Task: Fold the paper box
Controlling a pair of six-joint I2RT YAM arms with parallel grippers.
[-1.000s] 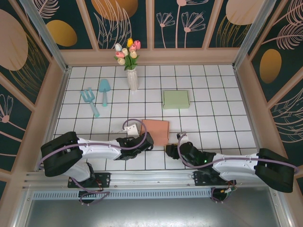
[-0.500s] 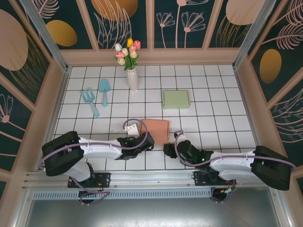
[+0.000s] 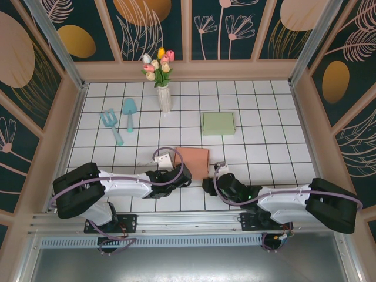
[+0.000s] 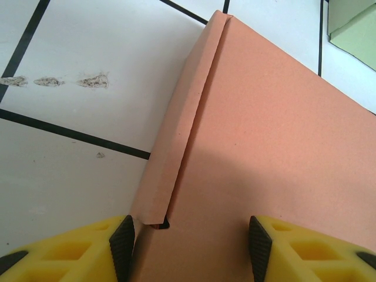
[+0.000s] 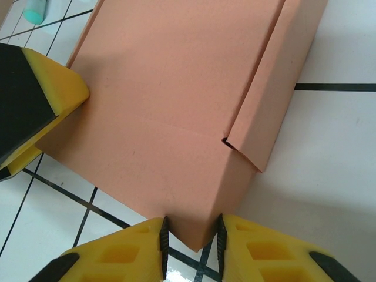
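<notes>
The box (image 3: 192, 163) lies flat on the worktop (image 3: 264, 117) between the two arms. The left end effector (image 4: 190, 247) is spread over the box's edge. The right end effector (image 5: 191, 238) pinches its near corner.

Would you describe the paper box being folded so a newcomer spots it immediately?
On the white tiled table, look near the front, between the left gripper and right gripper. The box is flat salmon-orange card; the green box lies farther back.
</notes>
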